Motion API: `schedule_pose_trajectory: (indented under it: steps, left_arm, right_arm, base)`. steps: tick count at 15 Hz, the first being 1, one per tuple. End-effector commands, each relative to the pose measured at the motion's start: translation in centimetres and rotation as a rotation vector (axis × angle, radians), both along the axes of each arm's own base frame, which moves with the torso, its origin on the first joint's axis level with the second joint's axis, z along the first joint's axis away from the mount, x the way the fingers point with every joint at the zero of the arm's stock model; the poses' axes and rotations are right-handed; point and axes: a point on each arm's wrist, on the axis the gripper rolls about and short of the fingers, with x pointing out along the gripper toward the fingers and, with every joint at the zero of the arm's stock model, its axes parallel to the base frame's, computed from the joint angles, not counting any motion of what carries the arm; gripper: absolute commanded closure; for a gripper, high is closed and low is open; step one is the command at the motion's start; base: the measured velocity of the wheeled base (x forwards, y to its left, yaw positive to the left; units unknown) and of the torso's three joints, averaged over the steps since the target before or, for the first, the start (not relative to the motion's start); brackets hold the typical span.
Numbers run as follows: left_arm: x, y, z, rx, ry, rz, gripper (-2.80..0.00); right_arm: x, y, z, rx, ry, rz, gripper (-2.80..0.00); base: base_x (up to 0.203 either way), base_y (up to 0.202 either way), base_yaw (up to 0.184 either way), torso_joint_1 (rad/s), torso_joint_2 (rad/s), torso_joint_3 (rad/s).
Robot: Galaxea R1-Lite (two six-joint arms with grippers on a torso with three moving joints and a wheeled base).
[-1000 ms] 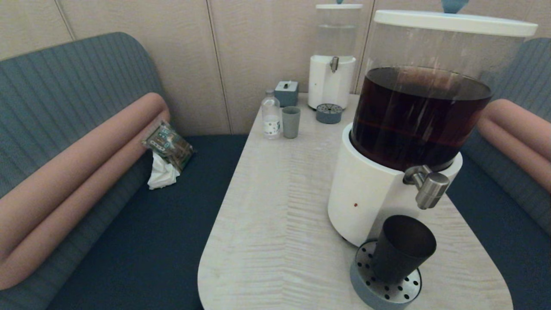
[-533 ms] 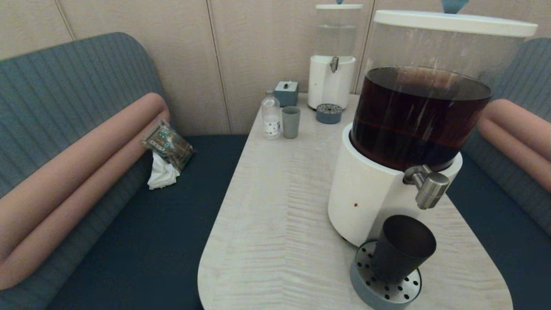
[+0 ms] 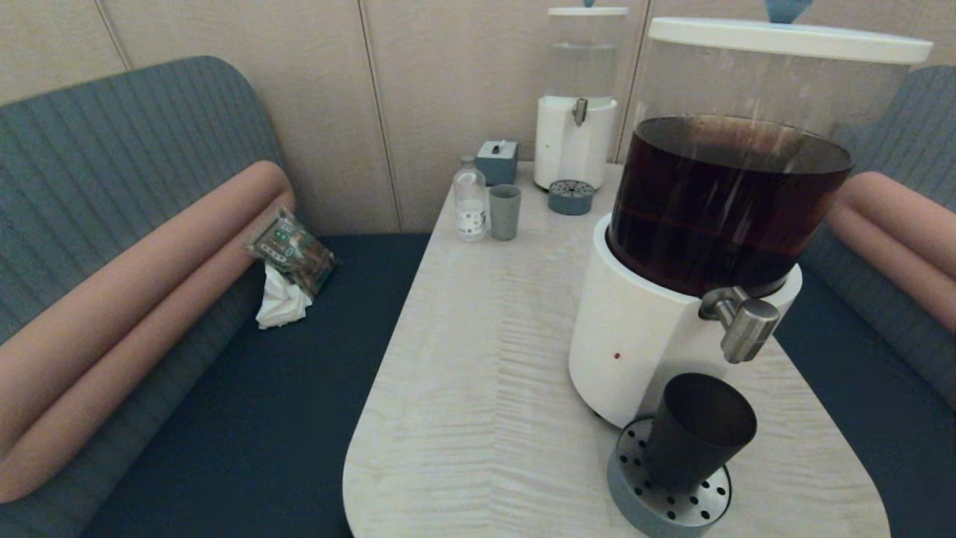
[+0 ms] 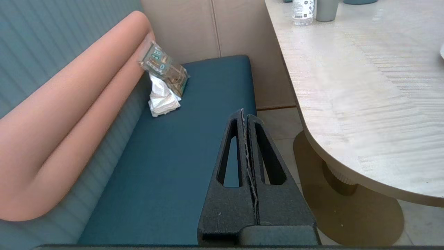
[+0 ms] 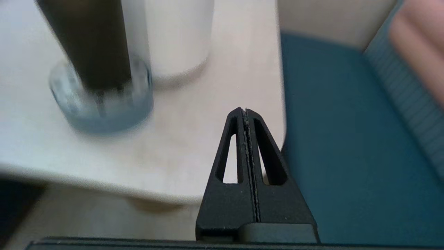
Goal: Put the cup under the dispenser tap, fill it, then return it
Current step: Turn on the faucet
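We see the cup upright on the drip tray, seemingly under the dispenser tap at its 7 o'clock. Both the left gripper and the right gripper have empty jaws pressed together.

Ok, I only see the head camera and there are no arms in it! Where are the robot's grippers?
Observer: The left gripper is shut, down beside the table, above the blue bench.
Operator: And the other one? Is it holding the cup?
Observer: No. The right gripper is shut and empty, by the table's edge. The cup stands apart from it on the tray.
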Motion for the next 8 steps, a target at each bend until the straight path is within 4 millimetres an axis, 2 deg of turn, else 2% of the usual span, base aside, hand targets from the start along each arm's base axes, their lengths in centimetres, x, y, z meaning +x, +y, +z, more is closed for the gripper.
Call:
schedule_pose_trajectory:
  steps: [1, 3, 5, 6, 8]
  left_arm:
    - [0.3, 0.0, -1.1, 0.0, 0.041, 0.0, 0.0]
    - [0.4, 0.0, -1.1, -0.001, 0.042, 0.0, 0.0]
    - [0.3, 0.0, -1.1, 0.0, 0.041, 0.0, 0.0]
    - [0.3, 0.0, -1.1, 0.0, 0.041, 0.0, 0.0]
    - [0.3, 0.0, -1.1, 0.0, 0.041, 0.0, 0.0]
  right_arm:
    - [-0.3, 0.0, 4.9, 0.039, -0.033, -0.002, 0.0]
    - [0.8, 0.0, 11.3, 0.091, -0.034, -0.001, 0.0]
    - [2.5, 0.0, 16.0, 0.119, -0.027, 0.008, 0.0]
    - [3.4, 0.0, 17.7, 0.128, -0.006, 0.022, 0.0]
    - [5.3, 0.1, 19.3, 0.138, 0.068, 0.054, 0.0]
  base:
    - [0.0, 0.0, 0.0, 0.0, 0.0, 0.0]
    - [0.0, 0.0, 0.0, 0.0, 0.0, 0.0]
    - [0.0, 0.0, 0.0, 0.0, 0.0, 0.0]
    - [0.0, 0.0, 0.0, 0.0, 0.0, 0.0]
    - [0.0, 0.0, 0.0, 0.0, 0.0, 0.0]
